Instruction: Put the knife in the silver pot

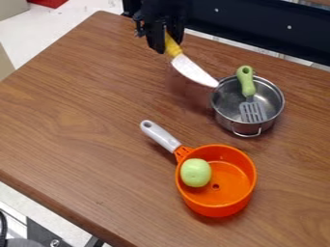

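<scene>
- Brown wood-look table [84, 111], dark panel [258, 26] past its far edge, pale floor [55, 31] off the far-left corner
- Knife [192, 71] hangs above the table, fairly near the far edge, tilted, tip down and by the left rim of the silver pot [222, 99]; can't tell if tip and rim touch
- Gripper [167, 43] closed on the yellow handle [172, 46], one finger each side
- Handling, my guess: light toy knife, stiff, probably plastic, not fragile; smooth handle could slip or twist if pinched loosely
- Hold is at the handle end, so the blade sticks out long and likely swings a bit; mid-handle is the better spot, nearer the balance, flat blade a poor second
- Spatula [246, 81] already in the pot, slotted head inside, green handle up over the rim; blade could snag on it
- Next should be lift a little, shift over the opening, lower, let go; knife will probably lean on the rim rather than lie flat
- Orange pan [218, 206] nearer the front, round pale-green item [195, 172] inside, not needed
</scene>
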Tool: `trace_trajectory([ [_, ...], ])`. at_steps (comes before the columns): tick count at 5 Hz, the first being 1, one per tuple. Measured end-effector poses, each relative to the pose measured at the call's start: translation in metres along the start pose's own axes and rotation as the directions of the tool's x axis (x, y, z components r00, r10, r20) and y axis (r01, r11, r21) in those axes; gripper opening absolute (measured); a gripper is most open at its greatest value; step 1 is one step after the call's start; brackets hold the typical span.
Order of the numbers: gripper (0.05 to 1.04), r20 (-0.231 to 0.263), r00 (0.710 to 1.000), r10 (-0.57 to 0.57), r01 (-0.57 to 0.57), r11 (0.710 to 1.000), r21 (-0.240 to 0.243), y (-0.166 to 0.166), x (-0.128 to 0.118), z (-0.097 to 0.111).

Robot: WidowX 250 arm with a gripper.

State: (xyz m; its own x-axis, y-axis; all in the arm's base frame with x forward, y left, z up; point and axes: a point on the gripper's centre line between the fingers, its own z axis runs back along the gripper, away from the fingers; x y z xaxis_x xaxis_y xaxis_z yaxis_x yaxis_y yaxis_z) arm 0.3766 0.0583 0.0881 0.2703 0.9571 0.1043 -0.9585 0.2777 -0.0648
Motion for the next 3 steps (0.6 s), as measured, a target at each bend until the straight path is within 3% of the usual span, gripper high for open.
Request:
trace_trajectory([
  [1,0.476,0.032,0.993,0.111,-0.111,0.994,0.006,-0.005,-0.015,-0.001],
  [2,0.476,0.007,0.988,0.156,-0.156,0.988,0.022,-0.001,-0.029,0.001],
  [3,0.476,-0.003,0.987,0.162,-0.162,0.987,0.004,0.004,-0.038,0.013],
])
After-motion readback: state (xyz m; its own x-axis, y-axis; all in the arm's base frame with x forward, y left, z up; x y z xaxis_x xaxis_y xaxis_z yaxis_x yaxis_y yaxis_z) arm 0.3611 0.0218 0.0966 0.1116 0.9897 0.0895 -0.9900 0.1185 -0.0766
